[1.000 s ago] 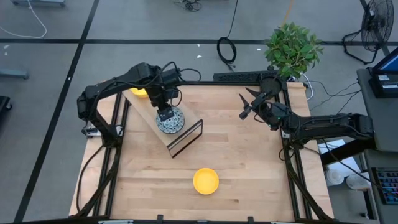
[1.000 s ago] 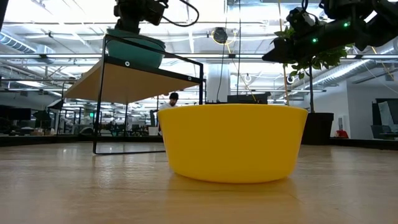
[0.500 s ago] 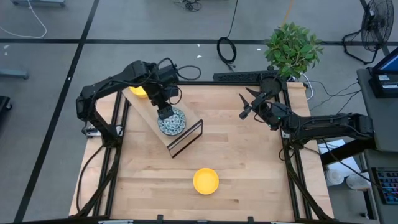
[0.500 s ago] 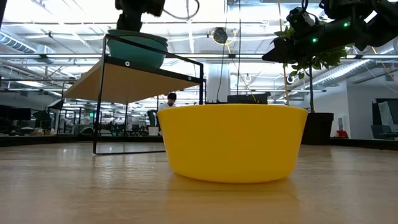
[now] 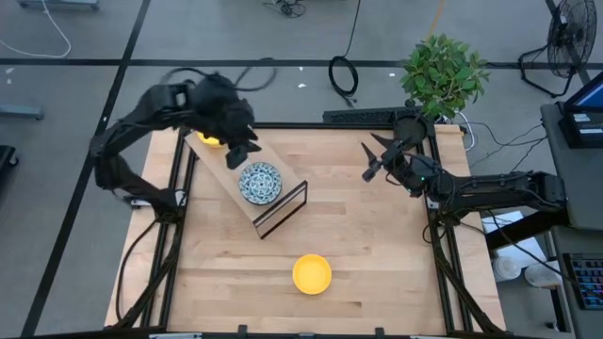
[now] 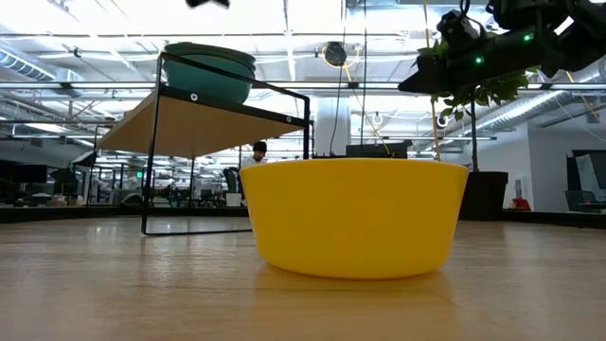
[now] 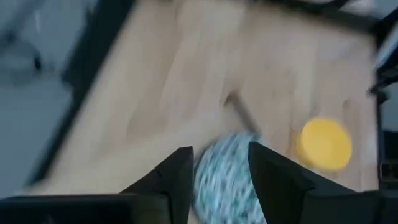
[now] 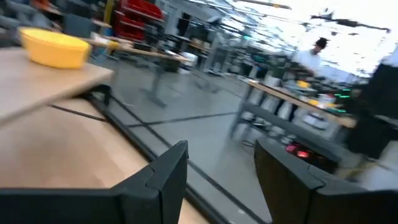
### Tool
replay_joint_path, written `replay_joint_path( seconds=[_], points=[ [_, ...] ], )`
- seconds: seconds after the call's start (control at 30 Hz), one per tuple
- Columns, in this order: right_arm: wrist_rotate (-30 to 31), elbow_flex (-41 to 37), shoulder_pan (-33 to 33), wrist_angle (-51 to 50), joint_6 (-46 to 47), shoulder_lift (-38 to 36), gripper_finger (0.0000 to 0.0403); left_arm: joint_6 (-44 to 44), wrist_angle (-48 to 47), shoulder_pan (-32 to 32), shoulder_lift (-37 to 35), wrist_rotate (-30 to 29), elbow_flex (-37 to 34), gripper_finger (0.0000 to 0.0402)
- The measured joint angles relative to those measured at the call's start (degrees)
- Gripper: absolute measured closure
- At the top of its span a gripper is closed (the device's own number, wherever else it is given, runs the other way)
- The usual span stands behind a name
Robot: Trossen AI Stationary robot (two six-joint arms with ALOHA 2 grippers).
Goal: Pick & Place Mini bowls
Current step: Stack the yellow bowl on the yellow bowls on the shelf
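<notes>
Patterned bowl (image 5: 259, 182) placed on shelf (image 5: 221, 162); left end effector (image 5: 237, 151) open, empty above it; next: yellow bowl (image 5: 312, 273) on counter (image 5: 377, 254).

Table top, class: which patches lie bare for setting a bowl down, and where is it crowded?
Bare wood lies between the shelf rack and the right gripper, and along the near edge either side of the yellow bowl. The far left corner is crowded: the patterned bowl and another yellow bowl sit on the shelf, with the left gripper above.
</notes>
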Motion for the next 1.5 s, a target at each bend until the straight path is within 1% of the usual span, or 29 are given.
replay_joint_path(
  seconds=[0.1,0.17,0.23,0.3,0.37,0.43,0.53,0.67,0.73,0.83,0.97,1.1,1.17,1.27,1.37,1.5],
  points=[
    [-5.25,0.0,0.01,0.04,2.6,0.0,0.0232,4.35,7.01,-2.45,-3.54,0.04,-0.29,0.024],
    [-10.7,0.0,0.2,0.06,4.75,0.0,0.0232,7.19,10.95,-4.95,-5.56,-1.07,-1.65,0.0236],
    [-16.12,0.0,1.17,0.67,6.63,0.0,0.0232,9.77,13.82,-7.17,-7.65,-2.77,-4.47,0.0233],
    [-19.76,0.17,3.11,1.3,7.72,0.0,0.0232,11.08,16.86,-9.6,-9.69,-4.23,-8.51,0.023],
    [-20.06,1.15,6.28,-0.44,9.36,0.0,0.0232,11.53,19.9,-11.43,-12.35,-6.25,-13.63,0.0227],
    [-19.91,3.34,9.94,-6.08,11.27,-0.02,0.0232,11.96,25.24,-13.22,-15.9,-9.15,-19.74,0.0227],
    [-19.62,9.54,16.0,-20.9,16.7,0.51,0.0232,12.91,36.57,-15.1,-22.16,-13.21,-30.4,0.0231],
    [-13.04,20.44,24.45,-39.79,25.24,5.37,0.0232,14.61,53.07,-16.37,-30.61,-14.23,-44.08,0.0238],
    [-11.11,25.91,28.32,-46.35,29.21,9.71,0.0232,14.85,59.74,-17.07,-34.42,-14.4,-49.96,0.0242],
    [-10.84,34.55,33.39,-56.01,35.09,18.34,0.0232,14.75,66.08,-18.51,-38.99,-14.25,-57.83,0.0247],
    [-10.96,46.93,37.04,-68.19,44.08,32.25,0.0232,14.75,73.13,-21.75,-43.26,-14.21,-65.87,0.0248],
    [-11.56,58.38,37.97,-80.38,53.12,44.47,0.0232,16.13,77.82,-26.14,-45.21,-14.21,-70.07,0.0241],
    [-14.4,62.23,37.91,-83.58,56.19,49.13,0.0232,17.32,77.9,-28.32,-45.3,-14.14,-70.81,0.0236],
    [-18.86,64.24,37.49,-83.29,59.54,53.71,0.0232,18.19,78.14,-30.6,-45.1,-14.02,-70.86,0.0229],
    [-23.12,64.35,36.46,-82.25,62.97,56.41,0.0232,17.26,78.48,-31.6,-45.17,-14.05,-70.86,0.0223],
    [-25.27,64.35,35.45,-82.65,67.59,58.61,0.0232,14.26,77.83,-31.84,-45.1,-14.07,-70.86,0.0224]
  ],
)
